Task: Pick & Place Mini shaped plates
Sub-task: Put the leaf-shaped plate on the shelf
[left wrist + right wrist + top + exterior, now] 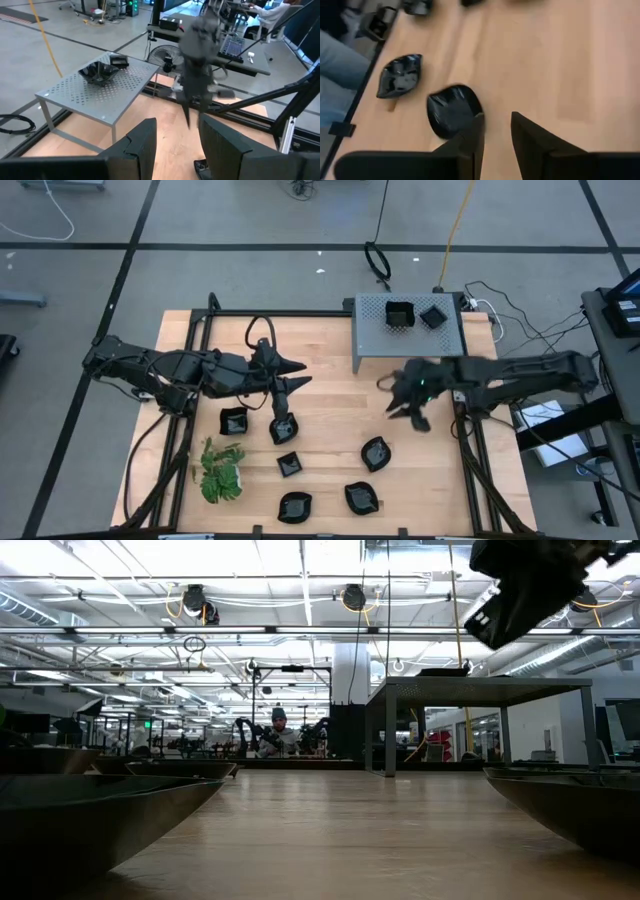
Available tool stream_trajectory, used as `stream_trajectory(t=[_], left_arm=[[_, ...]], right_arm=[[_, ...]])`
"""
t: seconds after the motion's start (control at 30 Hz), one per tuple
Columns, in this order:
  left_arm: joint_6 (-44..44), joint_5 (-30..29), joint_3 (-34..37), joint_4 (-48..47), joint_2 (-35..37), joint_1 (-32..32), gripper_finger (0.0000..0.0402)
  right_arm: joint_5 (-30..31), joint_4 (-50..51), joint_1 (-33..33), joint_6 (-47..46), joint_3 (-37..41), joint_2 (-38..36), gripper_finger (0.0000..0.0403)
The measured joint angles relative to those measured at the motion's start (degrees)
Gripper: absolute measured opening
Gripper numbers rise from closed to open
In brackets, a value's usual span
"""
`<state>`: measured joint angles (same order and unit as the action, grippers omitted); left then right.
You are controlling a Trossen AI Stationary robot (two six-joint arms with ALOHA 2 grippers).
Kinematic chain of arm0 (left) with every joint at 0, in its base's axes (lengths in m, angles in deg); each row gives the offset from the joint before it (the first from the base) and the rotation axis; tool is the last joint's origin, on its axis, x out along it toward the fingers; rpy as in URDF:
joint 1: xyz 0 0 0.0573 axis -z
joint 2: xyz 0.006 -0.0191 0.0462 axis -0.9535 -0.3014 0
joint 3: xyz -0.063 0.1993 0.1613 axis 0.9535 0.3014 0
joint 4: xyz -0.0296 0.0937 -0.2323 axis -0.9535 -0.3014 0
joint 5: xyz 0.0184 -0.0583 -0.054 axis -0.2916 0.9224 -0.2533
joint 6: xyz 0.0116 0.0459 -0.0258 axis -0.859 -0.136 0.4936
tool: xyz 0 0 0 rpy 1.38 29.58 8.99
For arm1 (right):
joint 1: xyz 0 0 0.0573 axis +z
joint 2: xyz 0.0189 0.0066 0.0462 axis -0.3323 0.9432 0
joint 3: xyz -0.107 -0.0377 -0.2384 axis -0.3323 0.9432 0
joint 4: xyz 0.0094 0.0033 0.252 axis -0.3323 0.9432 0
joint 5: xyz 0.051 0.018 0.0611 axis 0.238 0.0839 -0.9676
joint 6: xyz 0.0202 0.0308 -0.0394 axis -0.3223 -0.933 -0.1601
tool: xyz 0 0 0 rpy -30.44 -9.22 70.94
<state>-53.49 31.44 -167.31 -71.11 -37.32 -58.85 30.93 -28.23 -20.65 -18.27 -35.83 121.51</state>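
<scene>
A: Wooden desk (330, 420) in a big workshop hall, grey floor around it. Where are the mini shaped plates?

B: Six black plates lie on the near half of the desk, for example one round plate (376, 452) near the middle and a square one (289, 464) left of it. Two more plates (400, 313) already sit on the grey perforated box (375, 340) at the far side. A green plant (221, 472) stands at the near left.

A: And the grippers?

B: The right gripper (412, 408) hangs above the desk, between the box and the round plate, empty, with a narrow gap between its fingers (470, 140). The left gripper (284, 423) is high above the desk; its fingers (142, 145) stand apart, and they touch no plate.

A: How will a plate handle?

B: I think light, stiff and glossy, so slippery, maybe it chips. Best to pinch the raised rim, one finger inside, one outside.
</scene>
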Motion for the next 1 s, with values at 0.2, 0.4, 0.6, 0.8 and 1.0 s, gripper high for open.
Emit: stream_trajectory(t=[0.2,0.4,0.6,0.8,1.0], left_arm=[[0.0,-0.02,0.0,-0.24,0.01,-0.02,0.015],[-1.82,-0.03,0.0,-0.23,0.02,-0.04,0.015],[-2.92,-0.02,0.0,-0.22,0.02,-0.02,0.015],[-2.99,-0.04,0.0,-0.22,0.02,-0.03,0.015],[-3.04,0.78,0.0,-0.33,0.02,-0.02,0.015]], right_arm=[[0.03,-18.11,5.94,-3.97,7.83,6.51,0.0115],[0.03,-19.88,9.01,-2.96,8.2,15.35,0.0144],[0.16,-21.52,10.48,2.31,8.19,22.16,0.0149],[0.22,-28.78,10.47,2.92,8.18,26.55,0.0143],[0.24,-34.01,10.47,2.96,8.17,28.42,0.0145]])
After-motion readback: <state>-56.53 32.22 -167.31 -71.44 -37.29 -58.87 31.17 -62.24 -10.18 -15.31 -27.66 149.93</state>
